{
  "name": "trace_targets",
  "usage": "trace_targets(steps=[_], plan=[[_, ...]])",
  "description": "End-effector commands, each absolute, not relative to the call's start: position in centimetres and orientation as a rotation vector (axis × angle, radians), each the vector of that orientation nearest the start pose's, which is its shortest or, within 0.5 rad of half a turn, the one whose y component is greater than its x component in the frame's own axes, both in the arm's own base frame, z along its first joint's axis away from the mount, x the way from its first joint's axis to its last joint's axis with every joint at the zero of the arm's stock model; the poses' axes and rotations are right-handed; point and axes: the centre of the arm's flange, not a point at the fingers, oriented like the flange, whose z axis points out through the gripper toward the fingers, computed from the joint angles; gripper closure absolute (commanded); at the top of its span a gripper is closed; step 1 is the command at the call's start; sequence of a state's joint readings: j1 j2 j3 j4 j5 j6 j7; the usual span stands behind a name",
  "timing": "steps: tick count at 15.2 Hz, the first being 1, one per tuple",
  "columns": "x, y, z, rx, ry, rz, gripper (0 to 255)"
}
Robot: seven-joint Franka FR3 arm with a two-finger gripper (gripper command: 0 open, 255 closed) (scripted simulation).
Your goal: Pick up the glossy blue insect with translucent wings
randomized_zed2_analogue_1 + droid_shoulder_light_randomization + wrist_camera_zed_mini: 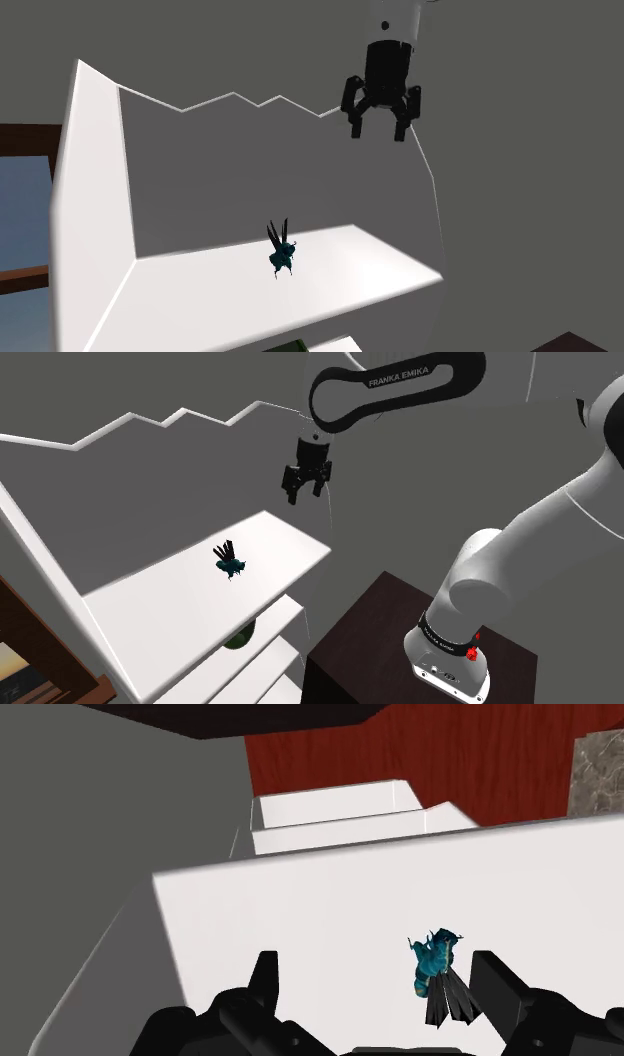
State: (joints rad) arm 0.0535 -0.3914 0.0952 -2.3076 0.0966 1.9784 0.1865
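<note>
The blue insect (229, 561) with dark wings sits on the top white shelf (180, 602). In the second exterior view the insect (281, 252) rests near the shelf's middle. My black gripper (306, 485) hangs well above the shelf, off to the insect's right in the shoulder view, open and holding nothing. Seen from the second exterior camera, the gripper (381, 122) is high above the insect, fingers spread. In the wrist view the insect (438, 969) lies far below, close to one finger (497, 987), and the gripper (380, 989) is open.
The shelf unit has a zigzag-topped grey back panel (230, 150) and lower shelves (262, 652). A green object (240, 640) sits on the shelf beneath. My dark stand (390, 652) is at the shoulder view's lower right. Red-brown wall (400, 749) lies beyond.
</note>
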Motion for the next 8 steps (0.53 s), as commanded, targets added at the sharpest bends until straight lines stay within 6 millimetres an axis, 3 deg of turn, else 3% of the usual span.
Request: trace_targets(steps=[1, 8], plan=[[45.1, 8.7, 48.6, -3.073, 0.108, -0.065, 0], [51.5, 12.7, 42.8, -3.066, 0.06, -0.014, 0]])
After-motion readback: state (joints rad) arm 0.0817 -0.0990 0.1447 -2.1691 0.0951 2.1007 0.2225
